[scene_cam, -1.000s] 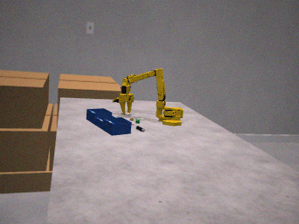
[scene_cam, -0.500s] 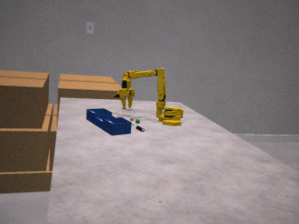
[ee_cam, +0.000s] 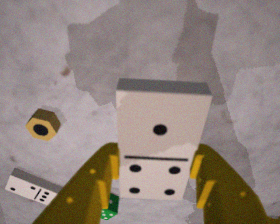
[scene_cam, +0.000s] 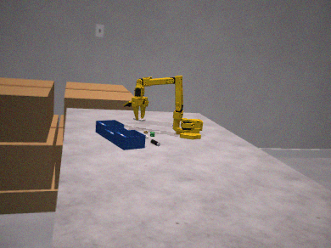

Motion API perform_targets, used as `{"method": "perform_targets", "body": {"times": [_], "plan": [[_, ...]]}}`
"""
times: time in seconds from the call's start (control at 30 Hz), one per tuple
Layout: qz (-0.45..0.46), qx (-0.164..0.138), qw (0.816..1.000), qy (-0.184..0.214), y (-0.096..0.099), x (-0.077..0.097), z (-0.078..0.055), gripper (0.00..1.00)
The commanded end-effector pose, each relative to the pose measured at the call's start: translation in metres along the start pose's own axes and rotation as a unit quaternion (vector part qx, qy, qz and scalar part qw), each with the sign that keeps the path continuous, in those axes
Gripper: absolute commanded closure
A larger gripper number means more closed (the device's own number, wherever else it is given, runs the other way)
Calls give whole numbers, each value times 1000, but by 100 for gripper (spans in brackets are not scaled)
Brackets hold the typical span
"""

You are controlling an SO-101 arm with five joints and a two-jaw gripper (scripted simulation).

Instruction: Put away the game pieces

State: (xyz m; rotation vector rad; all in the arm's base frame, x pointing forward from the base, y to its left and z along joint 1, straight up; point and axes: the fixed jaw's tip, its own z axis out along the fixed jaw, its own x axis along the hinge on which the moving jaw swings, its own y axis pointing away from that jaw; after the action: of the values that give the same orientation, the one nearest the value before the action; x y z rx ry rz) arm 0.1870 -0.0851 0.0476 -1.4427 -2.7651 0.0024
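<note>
My gripper [ee_cam: 155, 180] is shut on a white domino [ee_cam: 160, 137] with one pip above and several below, and holds it above the table. In the exterior view the gripper [scene_cam: 139, 115] hangs over the table just behind the blue bin [scene_cam: 120, 133]. In the wrist view, below the gripper, a second white domino [ee_cam: 30, 189] lies flat at the lower left, and a green die [ee_cam: 109, 209] shows partly behind the left finger. The die [scene_cam: 152, 133] also shows in the exterior view. I cannot read any bin letter.
A yellow hex nut [ee_cam: 44, 124] lies on the table left of the held domino. A small black cylinder [scene_cam: 155, 143] lies right of the bin. Cardboard boxes [scene_cam: 27, 140] stand beyond the table's left edge. The arm's base [scene_cam: 189, 128] sits to the right.
</note>
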Motion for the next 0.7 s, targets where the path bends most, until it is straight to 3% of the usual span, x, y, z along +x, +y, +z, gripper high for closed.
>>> {"method": "perform_targets", "body": {"times": [0.0,0.4,0.67], "plan": [[-47,-16,998,-28,15,5,-15,100],[-144,-23,988,-38,39,31,-23,100],[-156,-24,987,-39,42,34,-24,100]]}}
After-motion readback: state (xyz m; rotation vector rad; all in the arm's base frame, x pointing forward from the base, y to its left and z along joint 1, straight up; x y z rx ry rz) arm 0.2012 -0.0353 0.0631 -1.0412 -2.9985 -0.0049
